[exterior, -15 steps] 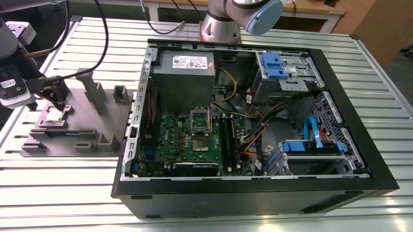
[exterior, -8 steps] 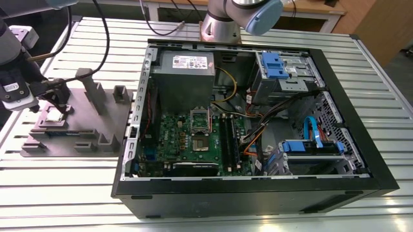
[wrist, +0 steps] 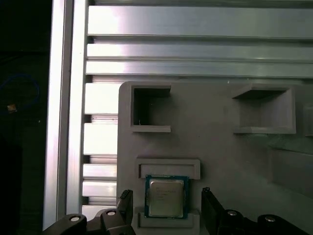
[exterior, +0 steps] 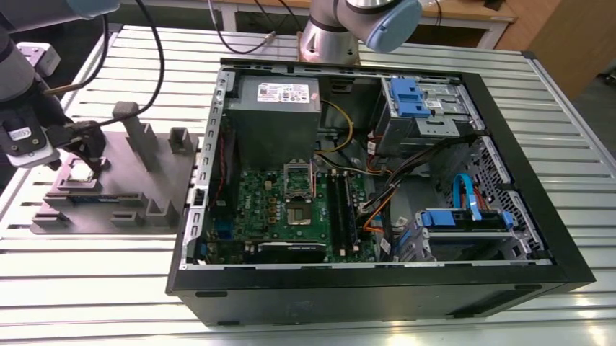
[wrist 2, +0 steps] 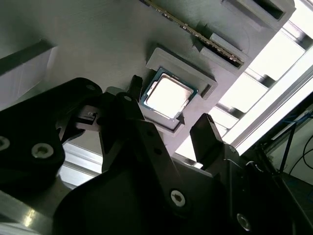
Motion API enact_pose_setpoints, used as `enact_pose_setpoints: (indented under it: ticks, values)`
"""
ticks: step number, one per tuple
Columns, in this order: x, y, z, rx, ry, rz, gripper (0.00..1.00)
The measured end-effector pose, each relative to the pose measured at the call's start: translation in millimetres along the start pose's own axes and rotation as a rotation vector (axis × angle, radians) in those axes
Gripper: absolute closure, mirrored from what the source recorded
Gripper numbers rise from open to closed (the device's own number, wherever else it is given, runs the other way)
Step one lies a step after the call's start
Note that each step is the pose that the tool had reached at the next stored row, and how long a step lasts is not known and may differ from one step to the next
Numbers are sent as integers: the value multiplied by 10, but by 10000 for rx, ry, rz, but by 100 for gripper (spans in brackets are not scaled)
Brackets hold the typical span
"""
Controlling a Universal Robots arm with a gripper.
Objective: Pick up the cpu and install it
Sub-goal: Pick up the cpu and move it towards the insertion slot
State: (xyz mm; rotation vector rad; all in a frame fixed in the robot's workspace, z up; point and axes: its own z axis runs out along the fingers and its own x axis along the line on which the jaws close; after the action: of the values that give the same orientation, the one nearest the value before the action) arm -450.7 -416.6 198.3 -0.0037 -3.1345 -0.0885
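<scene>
Nearest me, the case (exterior: 385, 288) lay open on its side on the slatted table (exterior: 97, 288), and its near wall cut off the lower edge of the motherboard (exterior: 279, 216) inside. Cables crossed over the bays towards the exterior view's right, but much there could still be made out. Off to the exterior view's left, beside the case, sat a grey fixture (exterior: 144, 194) with pockets and upright posts. The cpu (exterior: 77, 174) lay flat in one shallow pocket, shiny side up, partly hidden there by the gripper (exterior: 82, 155). In both wrist views the chip (wrist: 166, 197) (wrist 2: 168, 94) showed more plainly, framed by the pocket's low walls, with, in the second, a thin dark stick (wrist 2: 205, 41) standing on edge in a slot just beyond it. The gripper's two black fingers (wrist: 126, 205) stood spread wide, one on each side of the chip, gripping nothing; whether they touched its edges I could not tell. The arm (exterior: 24, 72) came down onto the fixture from the exterior view's top left, where the frame cut it off, and its base (exterior: 332, 40) stood beyond the case.
</scene>
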Motion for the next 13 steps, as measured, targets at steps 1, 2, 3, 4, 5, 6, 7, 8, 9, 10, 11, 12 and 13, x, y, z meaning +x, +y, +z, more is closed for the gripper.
enact_pose_setpoints:
  ticks: [1,2,3,4,5,6,7,8,9,10,11,12,13]
  values:
    - [0,0,3,1,1,14,34]
    - [0,0,7,1,0,27,34]
    - [0,-1,13,0,-2,38,34]
    - [-1,-1,21,-1,-4,48,34]
    - [-1,-2,29,-1,-4,53,34]
    - [0,-2,36,1,-2,54,34]
    - [-1,-3,44,0,-3,55,34]
    - [0,-3,52,1,-1,55,34]
    - [-1,-4,59,0,-3,55,34]
    - [-1,-4,65,1,-2,58,34]
    - [-1,-4,73,1,-2,61,34]
    - [-2,-4,79,1,-2,63,34]
    - [-3,-5,87,0,-4,63,34]
